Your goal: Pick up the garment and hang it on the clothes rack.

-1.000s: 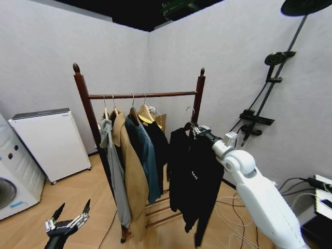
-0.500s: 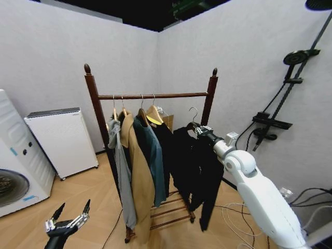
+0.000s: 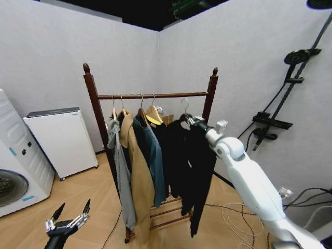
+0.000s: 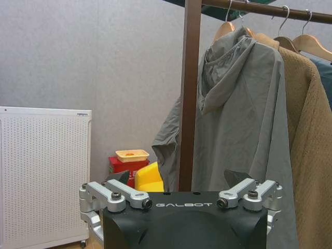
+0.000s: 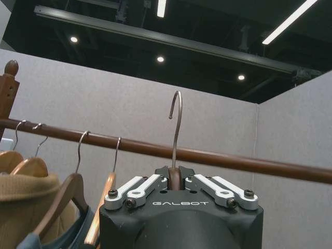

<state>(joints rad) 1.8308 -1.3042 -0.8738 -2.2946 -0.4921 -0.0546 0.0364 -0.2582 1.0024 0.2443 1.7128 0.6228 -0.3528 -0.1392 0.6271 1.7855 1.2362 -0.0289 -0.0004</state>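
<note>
The clothes rack [image 3: 150,96] stands in the corner of the room, its rail already carrying a grey hoodie [image 3: 120,171], a tan coat [image 3: 139,192] and a teal-blue jacket [image 3: 153,161], all crowded toward the left post. The right stretch of the rail is bare.

The garment [image 3: 189,166], long and black, hangs in the air just in front of that bare stretch, close beside the clothes already there. It is carried by the right gripper [image 3: 193,122], whose white arm reaches up from the lower right. The gripper is closed tight on the hanger's neck, and from the right wrist view the metal hook [image 5: 176,124] rises straight up between its fingers, its curved tip above the rail and not over it yet.

So, as I judge it, this is the hanging step, nearly at its end: the coat is lifted and brought to the rack but not yet on it. The next move calls for carrying the hook across the rail and lowering it until the rail takes the weight, keeping clear of the neighbouring hanger.

The left gripper [image 3: 66,224] waits well above the floor, fingers spread and holding nothing.
</note>
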